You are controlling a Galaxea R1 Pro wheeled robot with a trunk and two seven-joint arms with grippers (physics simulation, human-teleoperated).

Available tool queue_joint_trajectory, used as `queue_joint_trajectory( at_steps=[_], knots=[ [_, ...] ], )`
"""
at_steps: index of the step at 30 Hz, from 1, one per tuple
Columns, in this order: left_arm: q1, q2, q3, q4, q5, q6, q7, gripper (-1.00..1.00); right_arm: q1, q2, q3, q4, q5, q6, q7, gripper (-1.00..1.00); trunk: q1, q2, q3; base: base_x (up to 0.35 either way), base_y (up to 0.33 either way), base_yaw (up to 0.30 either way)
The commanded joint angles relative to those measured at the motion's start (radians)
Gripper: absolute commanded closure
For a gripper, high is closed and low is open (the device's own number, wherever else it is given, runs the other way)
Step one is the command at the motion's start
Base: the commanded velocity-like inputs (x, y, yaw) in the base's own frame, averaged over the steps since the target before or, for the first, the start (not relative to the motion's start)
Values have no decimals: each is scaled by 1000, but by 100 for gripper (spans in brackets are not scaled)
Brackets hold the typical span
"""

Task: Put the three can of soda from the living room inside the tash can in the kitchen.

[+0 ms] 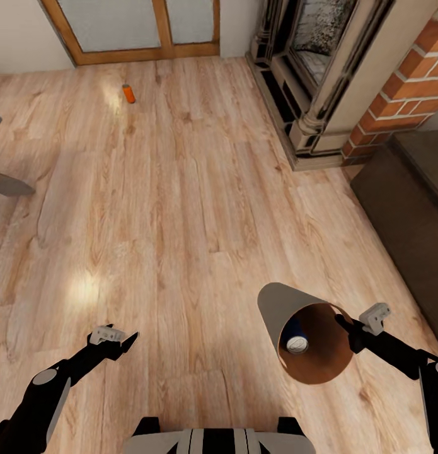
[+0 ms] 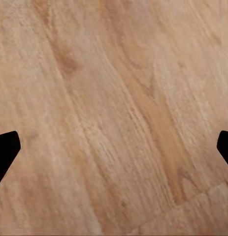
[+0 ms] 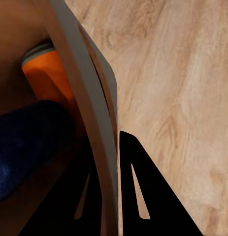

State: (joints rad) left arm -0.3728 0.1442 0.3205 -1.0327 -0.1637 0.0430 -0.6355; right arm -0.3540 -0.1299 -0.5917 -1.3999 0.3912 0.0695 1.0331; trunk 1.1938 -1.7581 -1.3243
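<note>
head view of the living room, robot over the wood plank floor (image 1: 181, 208). the tash can (image 1: 307, 334) hangs at the robot's 1 o'clock, tipped so its tan mouth faces the camera, carried by the right gripper (image 1: 346, 329), whose fingers are closed across the rim wall at the can's 3 o'clock side. the right wrist view confirms this: one dark finger (image 3: 143, 196) lies outside the wall and the other inside, pinching the thin wall (image 3: 94, 123) with no visible gap. inside the bucket lie a blue can of soda (image 1: 295, 334), grey top showing, and an orange can of soda (image 3: 49, 78) beside it, touching or nearly so. the third can of soda (image 1: 128, 93), orange, stands upright on the floor at 11 o'clock, well apart from both arms, near the wood-framed glass doors (image 1: 137, 28); the brick fireplace (image 1: 345, 75) stands at 1 o'clock.

handling, by judgement: the standing can looks light, rigid and smooth, so it may tip or slip; a grip across the cylinder's middle, fingers square to its axis, seems safest. the tilted bucket, held by one rim pinch, could swing or spill its cans.

the left gripper (image 1: 121, 340) hovers at 11 o'clock, low and close; its fingertips (image 2: 5, 150) sit at opposite edges of the left wrist view, spread wide, nothing between them but floor.
</note>
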Motion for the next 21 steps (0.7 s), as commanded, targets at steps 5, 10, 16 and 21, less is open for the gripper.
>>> queue_joint_trajectory(
  at_steps=[5,10,16,21],
  knots=[
    [0,0,0,7,0,1,0,-100,0,0,0,-1,-7,4,8,100,0,0,-5,268,185,185],
    [0,0,0,9,0,1,0,-100,0,1,0,-1,-6,4,8,100,0,0,-10,264,190,185],
    [0,0,0,12,0,6,2,-100,0,1,1,1,-3,4,8,100,0,0,-17,267,192,185],
    [0,0,0,13,-1,9,2,-100,0,1,0,2,-5,3,8,100,0,0,-22,274,197,165]
  ],
)
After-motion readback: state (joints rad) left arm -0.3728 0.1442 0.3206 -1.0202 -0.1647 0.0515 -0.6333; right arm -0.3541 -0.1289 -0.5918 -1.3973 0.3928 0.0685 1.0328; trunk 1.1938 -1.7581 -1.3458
